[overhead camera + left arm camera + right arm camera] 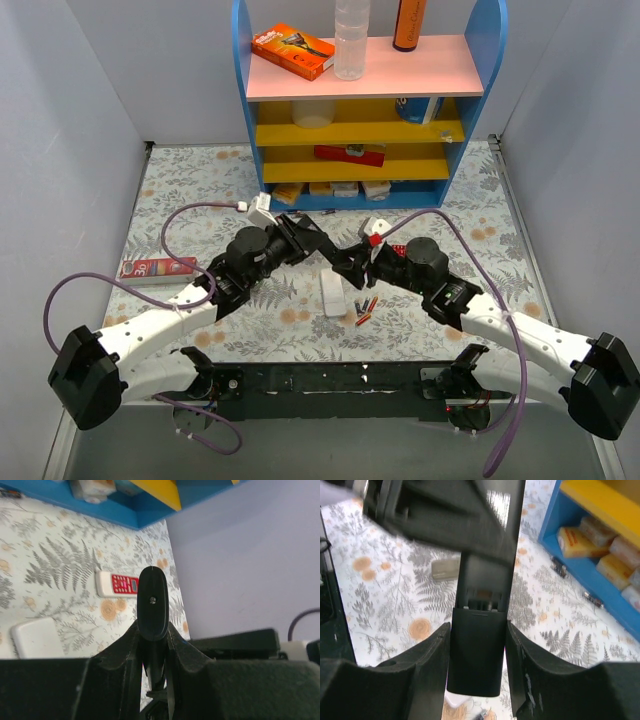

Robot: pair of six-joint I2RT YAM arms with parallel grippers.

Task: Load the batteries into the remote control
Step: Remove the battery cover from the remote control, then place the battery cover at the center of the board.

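Both grippers meet above the middle of the table and, as far as I can judge, share one load. The left gripper (152, 630) is nearly closed, with a narrow black round-ended blade standing up between its fingers. The right gripper (477, 630) is clamped across the broad face of a slim black oblong piece (475, 670), which shows an opened recess farther along. Whether the blade is that same piece seen edge-on I cannot tell for sure. Below and toward the arm bases, the plain white smooth-faced oblong remote control (333, 293) lies flat on the fern-patterned table (470, 230), its long axis running away from the bases, almost under the joined fingertips. The small red-orange and dark cylindrical batteries (365, 308) lie just beside its near right end, roughly parallel to it. That puts them on the right arm's side, so that arm looks nearer, though neither gripper is free to pick them up.
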